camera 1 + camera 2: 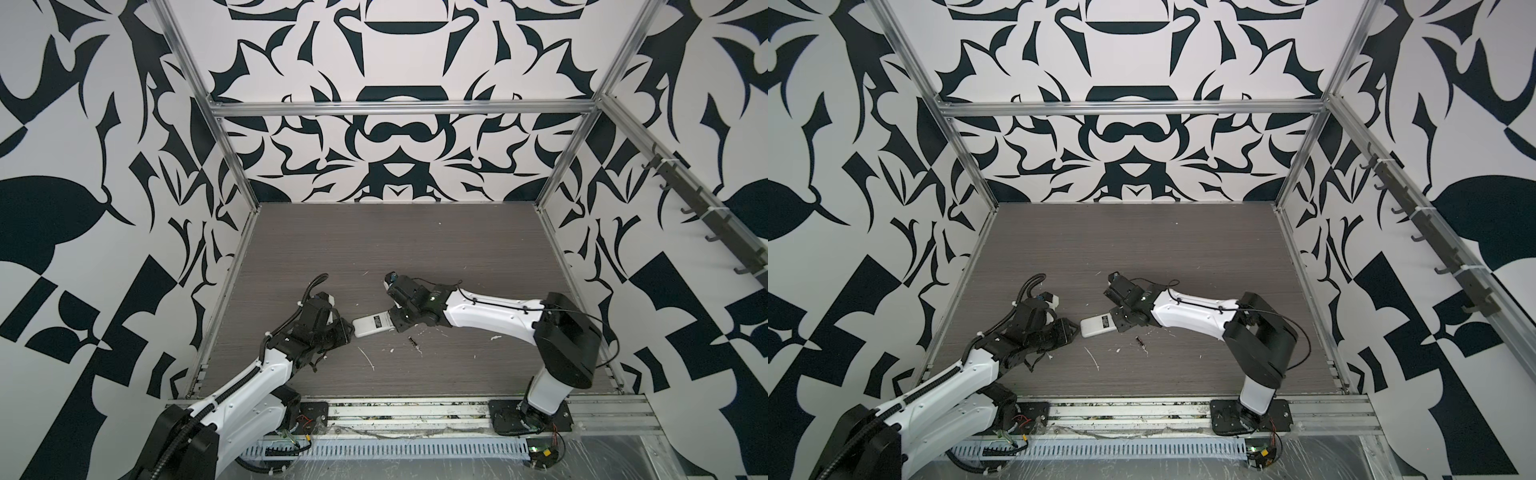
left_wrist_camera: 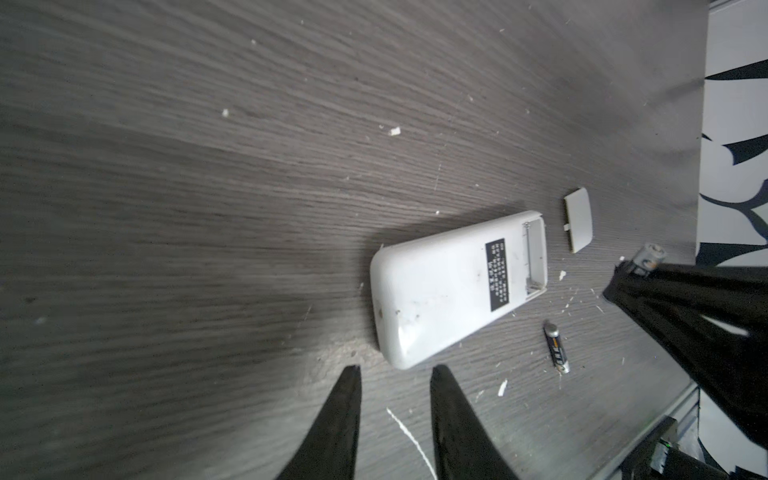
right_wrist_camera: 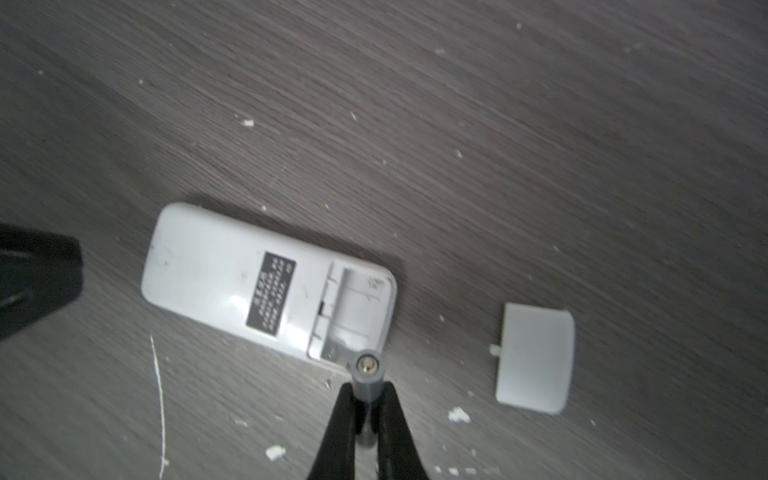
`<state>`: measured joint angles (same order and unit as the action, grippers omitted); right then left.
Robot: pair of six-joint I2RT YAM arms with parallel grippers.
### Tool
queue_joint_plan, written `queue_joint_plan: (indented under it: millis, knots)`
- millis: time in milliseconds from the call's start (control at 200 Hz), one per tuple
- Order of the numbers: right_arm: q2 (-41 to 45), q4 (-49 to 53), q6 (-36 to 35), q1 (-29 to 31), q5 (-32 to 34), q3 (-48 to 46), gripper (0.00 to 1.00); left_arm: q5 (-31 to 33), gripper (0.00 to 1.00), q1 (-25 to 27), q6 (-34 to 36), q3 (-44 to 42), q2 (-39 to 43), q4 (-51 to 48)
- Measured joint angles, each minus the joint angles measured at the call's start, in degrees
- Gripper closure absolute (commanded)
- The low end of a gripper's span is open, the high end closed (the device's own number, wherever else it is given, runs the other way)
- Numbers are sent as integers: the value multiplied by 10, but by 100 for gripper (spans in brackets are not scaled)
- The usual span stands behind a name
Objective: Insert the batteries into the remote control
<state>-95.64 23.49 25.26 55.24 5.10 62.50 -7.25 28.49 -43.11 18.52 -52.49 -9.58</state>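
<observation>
Holding a battery (image 3: 365, 368) tight, our right gripper (image 3: 367, 388) has its two fingers pinched shut on the thin grey stick. The shiny end of the battery pokes out past the tips. That end sits right at a corner of the remote control (image 3: 216, 282), by its open end. We cannot tell if the two touch.

Our left gripper (image 2: 397, 370) has its fingers (image 2: 347, 399) a little way apart, with nothing between them. The tips are just beside the round, closed end of the remote control. We cannot tell if they touch it.

The remote control lies flat on the table (image 1: 415, 249), white back up, with a black label (image 3: 270, 295) across it. In both top views it lies between our two grippers, near the front of the table. The little room for batteries at its far end is open, and we see no battery inside it.

The other battery (image 2: 557, 347) lies flat on the table near one long side of the remote control, not touching it. In a top view it shows as a small dark stick (image 1: 412, 341) in front of the right gripper.

A small white cover (image 3: 536, 357) lies flat near the open end, apart from the remote control. White scraps (image 3: 274, 452) and one long thin white strip (image 2: 409, 436) lie on the wood around it.
</observation>
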Motion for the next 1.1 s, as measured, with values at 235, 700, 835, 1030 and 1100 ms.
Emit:
queue_joint_plan:
  millis: [235, 700, 835, 1030, 1100]
  knots:
    - [40, 64, 23, -5, -3, -52, 96, -2, 67, 0, 10, 0, -9, 10]
    - [-14, 88, 26, -46, -30, -67, 89, -5, 67, 0, 16, 0, 2, 14]
    - [-21, 90, 16, -49, -30, -63, 73, -4, 66, 0, 16, 0, 15, 15]
    - [-26, 99, 7, -56, -30, -55, 67, -4, 66, 0, 16, 0, 23, 17]
    - [-28, 101, 3, -59, -30, -51, 67, -4, 66, 0, 16, 0, 22, 17]
